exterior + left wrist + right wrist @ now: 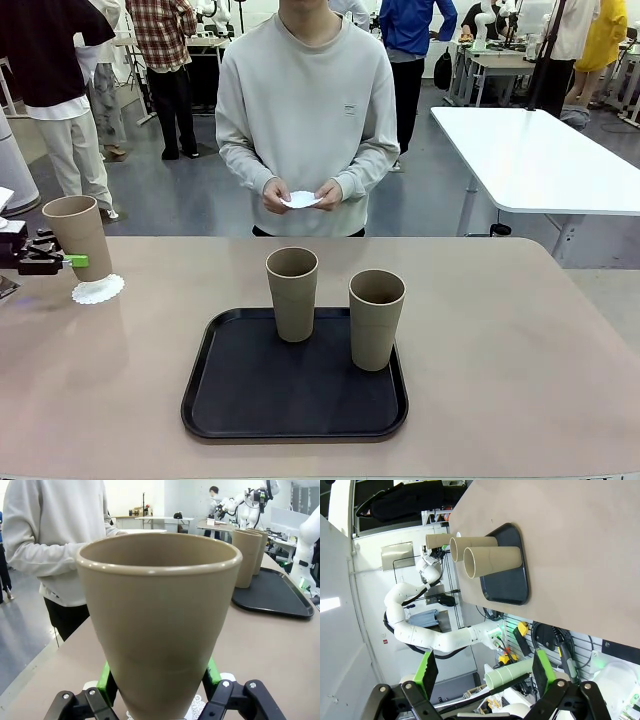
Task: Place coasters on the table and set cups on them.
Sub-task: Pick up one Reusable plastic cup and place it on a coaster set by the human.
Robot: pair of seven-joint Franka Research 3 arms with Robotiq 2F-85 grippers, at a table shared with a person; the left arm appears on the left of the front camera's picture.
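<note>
Tan tumbler (78, 235) upright over lacy white doily (100, 291) at table (500, 340) 9 o'clock edge, second tumbler (292, 292) upright mid-table, third tumbler (376, 318) at its 4 o'clock, second doily (300, 199) aloft at 12 o'clock.

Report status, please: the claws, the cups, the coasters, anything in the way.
Left claw shut on a cup, at a coaster on the table, left side. Right claw open, empty. Two other cups stand on black tray. Person holds second coaster.

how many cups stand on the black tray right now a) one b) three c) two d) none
c: two cups stand on the black tray, while the left gripper holds the third cup over a coaster off to the side.
</note>
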